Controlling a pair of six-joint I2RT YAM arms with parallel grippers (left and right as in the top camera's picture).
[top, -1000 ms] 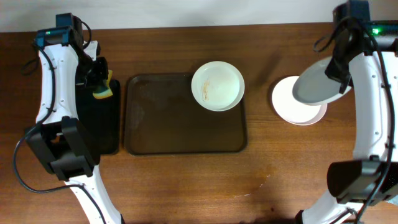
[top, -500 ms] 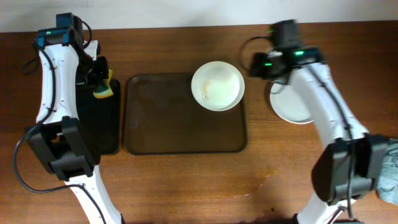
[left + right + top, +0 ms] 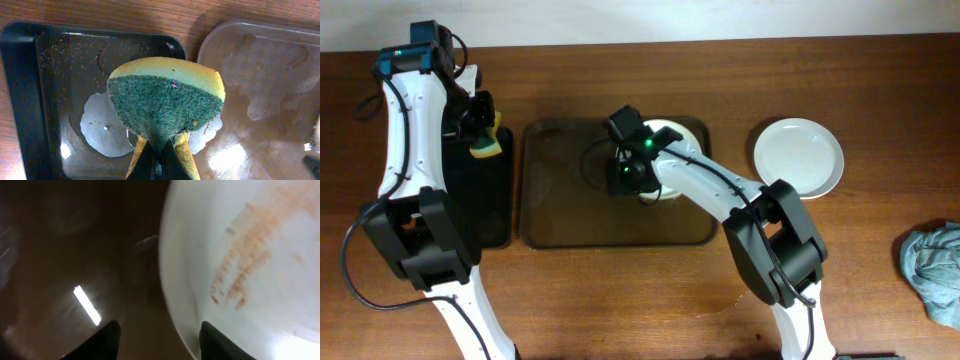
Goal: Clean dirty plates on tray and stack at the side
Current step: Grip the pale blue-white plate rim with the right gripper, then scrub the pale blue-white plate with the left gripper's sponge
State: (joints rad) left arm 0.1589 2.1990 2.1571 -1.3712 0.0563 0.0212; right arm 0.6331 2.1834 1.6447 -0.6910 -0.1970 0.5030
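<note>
A: Moved since half a second ago: right gripper (image 3: 160,342), gone from the side stack (image 3: 798,158) at the right of the frame to mid-frame over the tray (image 3: 570,225). Entries from the left, please.

B: Item one, left gripper (image 3: 160,159): pinched shut on the sponge (image 3: 165,107), green face forward, above the black tray (image 3: 25,100) at upper left. Item two, tray: dark brown, centre frame, one plate on it.

A: That plate?

B: Item three, dirty plate (image 3: 260,255): upper right corner of the tray, orange-brown smears in its well. Right gripper's fingers (image 3: 109,339) stand wide, the near rim seen between them, not closed on it.

A: Step in hand?

B: Fetching the last soiled plate, by my reading. Next calls for closing on the rim, then lifting it level toward the sponge for scrubbing. Item four, side stack: white, right of the tray. Item five, cloth (image 3: 932,270): blue-grey, lower right edge.
</note>
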